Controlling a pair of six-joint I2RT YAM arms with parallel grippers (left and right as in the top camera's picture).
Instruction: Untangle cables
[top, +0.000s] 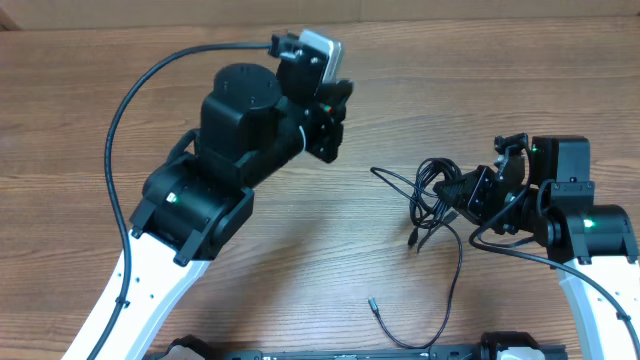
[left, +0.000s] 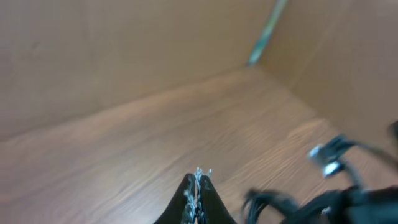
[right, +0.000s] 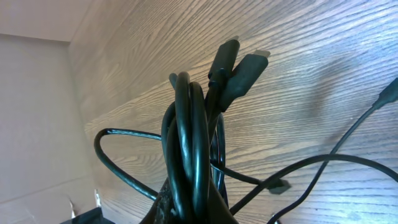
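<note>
Cables bundled centre-right in the overhead view, one tail trailing to lower centre. Right gripper clamped on the bundle. Left gripper upper centre, well apart, jaws closed, empty.

In the right wrist view the cables hide most of the right tool, which the bottom edge cuts off. The lower right of the left wrist view is a dark blur. Overhead, at lower centre, the plug is too small to tell its kind.
</note>
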